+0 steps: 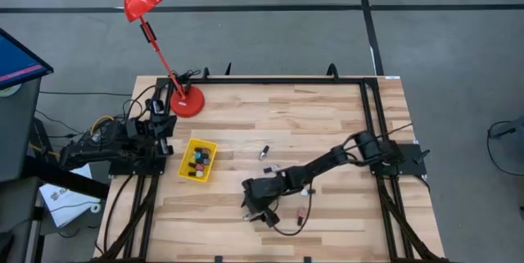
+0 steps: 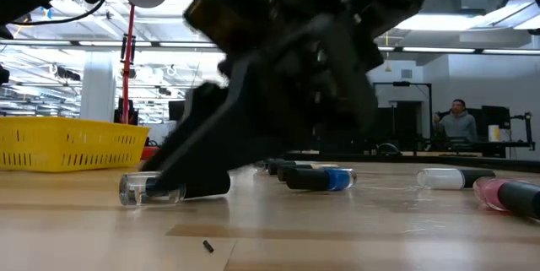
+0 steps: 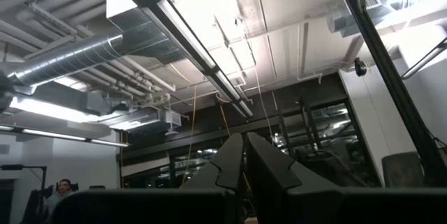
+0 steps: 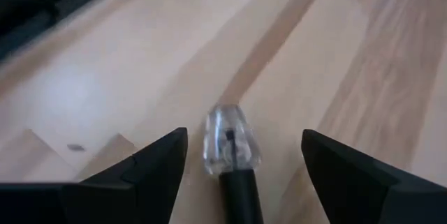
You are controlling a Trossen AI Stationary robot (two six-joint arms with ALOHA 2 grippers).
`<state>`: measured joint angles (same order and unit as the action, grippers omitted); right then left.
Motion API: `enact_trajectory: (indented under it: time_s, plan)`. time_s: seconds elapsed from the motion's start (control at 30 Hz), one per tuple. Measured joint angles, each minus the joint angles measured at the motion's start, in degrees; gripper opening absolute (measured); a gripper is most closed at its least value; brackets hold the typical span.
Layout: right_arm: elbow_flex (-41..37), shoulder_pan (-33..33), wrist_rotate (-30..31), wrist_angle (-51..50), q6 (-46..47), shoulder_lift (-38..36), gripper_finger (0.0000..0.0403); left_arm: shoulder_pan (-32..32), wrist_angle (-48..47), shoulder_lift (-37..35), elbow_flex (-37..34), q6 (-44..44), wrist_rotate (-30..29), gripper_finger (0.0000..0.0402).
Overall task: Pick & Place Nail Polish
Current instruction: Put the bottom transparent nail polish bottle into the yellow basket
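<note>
Right pincer (image 4: 241, 161) stands with its two dark fingers spread wide on either side of a small clear-bodied nail polish bottle with a black cap (image 4: 232, 155), which lies on its side on the pale wooden counter (image 4: 349, 56); neither finger touches it. In the high view this pincer (image 1: 260, 206) sits low in the lower middle of the frame. The low view shows the same clear bottle (image 2: 173, 188) at lower left, lying flat under the dark arm. Behind it more bottles lie scattered: a blue one with a black cap (image 2: 319, 178), a pale one (image 2: 456, 178) and a pink one (image 2: 504, 195) at right. A yellow plastic basket (image 1: 210, 147) left of centre holds several bottles, beside a red desk lamp (image 1: 187, 102). Left pincer (image 3: 244, 172) is closed, parked at the counter's left edge and pointing at the ceiling.
</note>
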<state>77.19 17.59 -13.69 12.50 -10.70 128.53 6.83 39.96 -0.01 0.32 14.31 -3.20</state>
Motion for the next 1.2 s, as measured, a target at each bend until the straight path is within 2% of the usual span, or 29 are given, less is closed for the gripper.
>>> enact_trajectory:
  time_s: [0.17, 0.27, 0.67, 1.0, 1.2]
  plan:
    - [1.7, 0.0, 0.2, -0.8, -0.4, 1.9, 0.0272, 0.0, 0.0, 0.0, 0.0, 0.0, 0.0, 0.0014]
    - [1.7, 0.0, 0.4, -1.3, 0.0, 1.9, 0.0256, 0.0, 0.0, 0.0, 0.0, 0.0, 0.0, 0.0014]
    - [1.5, -0.1, 1.6, -2.9, 0.1, 1.7, 0.0104, 0.0, 0.0, 0.0, 0.0, 0.0, 0.0, 0.0014]
    - [1.1, -1.9, 3.8, -1.1, 1.7, 0.7, 0.0104, 0.0, 0.0, 0.0, 0.0, 0.0, 0.0, 0.0014]
    - [6.0, -4.8, 5.8, -0.6, 1.7, 0.7, 0.0104, 0.0, 0.0, 0.0, 0.0, 0.0, 0.0, 0.0014]
